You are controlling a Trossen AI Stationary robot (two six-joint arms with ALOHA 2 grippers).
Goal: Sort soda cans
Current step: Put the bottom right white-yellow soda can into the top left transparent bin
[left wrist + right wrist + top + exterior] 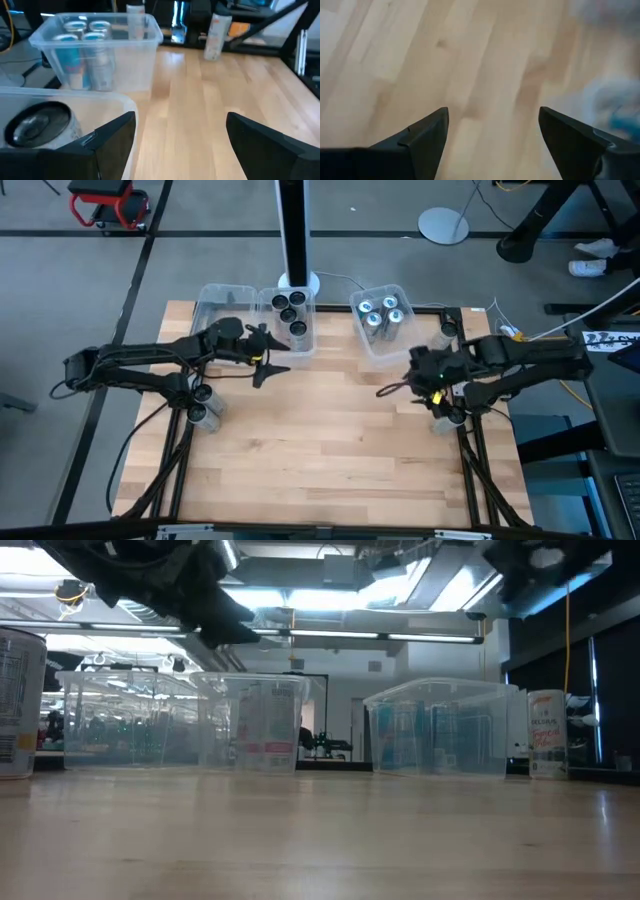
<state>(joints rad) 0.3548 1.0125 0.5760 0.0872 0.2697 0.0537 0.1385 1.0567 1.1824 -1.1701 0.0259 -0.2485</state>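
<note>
Holding four silver cans (381,314) and four dark cans (290,310), bins (222,297) flank both spread pincers (272,356).

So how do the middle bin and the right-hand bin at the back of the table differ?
The middle bin holds dark-topped cans, four as far as the overhead view shows; the right bin holds silver cans with bluish tops, also about four. The middle bin stands square against an apparently empty bin on its left; the right bin stands apart and slightly turned. Both are clear rectangular plastic bins, and neither the left gripper nor the right gripper touches them.
</note>
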